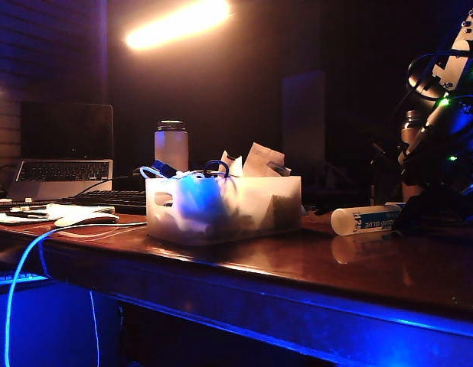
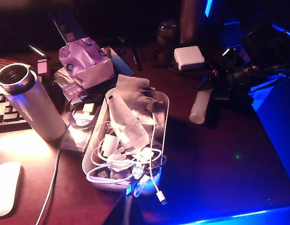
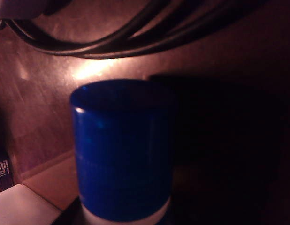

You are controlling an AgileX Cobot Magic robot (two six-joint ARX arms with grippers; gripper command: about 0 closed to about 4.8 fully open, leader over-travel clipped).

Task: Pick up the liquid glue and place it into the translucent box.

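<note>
The glue bottle [image 1: 366,220] lies on its side at right of the exterior view, its blue cap [image 3: 122,150] hidden by the dark right gripper [image 1: 412,218]; whether those jaws grip cannot be told. Left of it stands the cluttered box [image 1: 221,208]. Behind, a flask [image 1: 171,145]. The left gripper is unseen.

One glue bottle [image 1: 368,219], one translucent box [image 1: 276,200], one flask [image 1: 171,145], one laptop [image 1: 62,157].

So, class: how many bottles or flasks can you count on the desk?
2. The metal flask stands upright beside the keyboard; the liquid glue lies on its side right of the translucent box. Others may hide in the dark background.
</note>
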